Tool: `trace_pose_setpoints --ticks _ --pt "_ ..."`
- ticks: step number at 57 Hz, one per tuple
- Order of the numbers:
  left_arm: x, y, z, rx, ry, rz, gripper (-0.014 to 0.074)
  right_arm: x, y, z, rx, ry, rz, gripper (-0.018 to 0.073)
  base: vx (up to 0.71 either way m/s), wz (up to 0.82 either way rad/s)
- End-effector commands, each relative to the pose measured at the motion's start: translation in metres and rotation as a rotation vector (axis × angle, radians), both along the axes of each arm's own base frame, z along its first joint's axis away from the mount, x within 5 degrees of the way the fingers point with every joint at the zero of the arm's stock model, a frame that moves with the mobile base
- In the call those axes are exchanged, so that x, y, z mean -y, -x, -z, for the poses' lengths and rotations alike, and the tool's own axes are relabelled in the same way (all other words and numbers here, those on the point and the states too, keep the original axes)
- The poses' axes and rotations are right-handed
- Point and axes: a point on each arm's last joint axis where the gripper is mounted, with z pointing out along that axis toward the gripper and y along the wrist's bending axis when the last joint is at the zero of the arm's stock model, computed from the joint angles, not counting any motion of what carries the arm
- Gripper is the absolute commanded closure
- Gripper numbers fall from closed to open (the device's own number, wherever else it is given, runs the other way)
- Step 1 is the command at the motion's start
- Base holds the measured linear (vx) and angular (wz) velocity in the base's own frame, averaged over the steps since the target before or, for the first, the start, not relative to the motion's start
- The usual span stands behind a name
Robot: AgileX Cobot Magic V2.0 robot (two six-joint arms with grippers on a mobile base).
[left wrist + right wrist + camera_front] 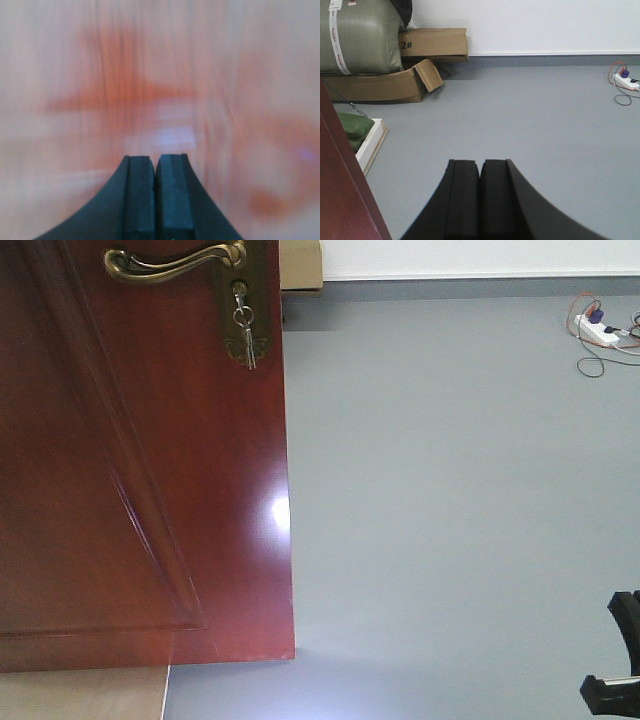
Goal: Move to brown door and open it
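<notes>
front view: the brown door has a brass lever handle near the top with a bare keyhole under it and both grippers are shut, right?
Not quite. The keyhole is not bare: a key hangs in the lock under the brass lever handle on the brown door, as the front view shows. The left gripper and right gripper are indeed shut.

The brown door [140, 460] fills the frame from nine o'clock up to eleven, its brass lever handle [175, 262] at eleven o'clock with a key [244, 335] hanging in the lock just below. Grey floor [450, 490] spreads across three o'clock, and a white power strip [602, 332] with tangled cables lies at two. A black gripper part [620, 660] juts in at four o'clock.
</notes>
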Motion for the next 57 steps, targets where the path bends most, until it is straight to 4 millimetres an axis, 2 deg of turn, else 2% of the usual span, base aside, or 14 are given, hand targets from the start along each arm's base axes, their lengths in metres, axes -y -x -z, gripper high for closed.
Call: trace_pose_setpoints --ticks 1,15,22,30,39,52,57 --pt "-0.003 0.032 -0.006 0.173 0.015 0.004 0.0530 0.000 -0.002 -0.006 0.080 0.005 0.002 0.0559 0.00 0.00" --pt "-0.013 0.098 0.052 0.158 0.013 -0.020 0.0530 0.000 -0.002 -0.006 0.080 0.005 0.002 0.0559 0.00 0.00" --pt "-0.018 0.132 0.088 0.179 0.013 -0.040 0.0530 0.000 -0.002 -0.006 0.080 0.005 0.002 0.0559 0.00 0.00" --pt "-0.021 0.159 0.129 0.212 0.014 -0.056 0.0530 0.000 -0.002 -0.006 0.080 0.005 0.002 0.0559 0.00 0.00" --pt "-0.022 0.174 0.172 0.234 0.019 -0.065 0.0530 0.000 -0.002 -0.006 0.080 0.005 0.002 0.0559 0.00 0.00" --pt "-0.022 0.174 0.188 0.064 0.003 -0.070 0.0530 0.000 -0.002 -0.006 0.080 0.005 0.002 0.0559 0.00 0.00" --pt "-0.022 0.174 0.189 0.050 0.002 -0.070 0.0530 0.000 -0.002 -0.006 0.080 0.005 0.002 0.0559 0.00 0.00"
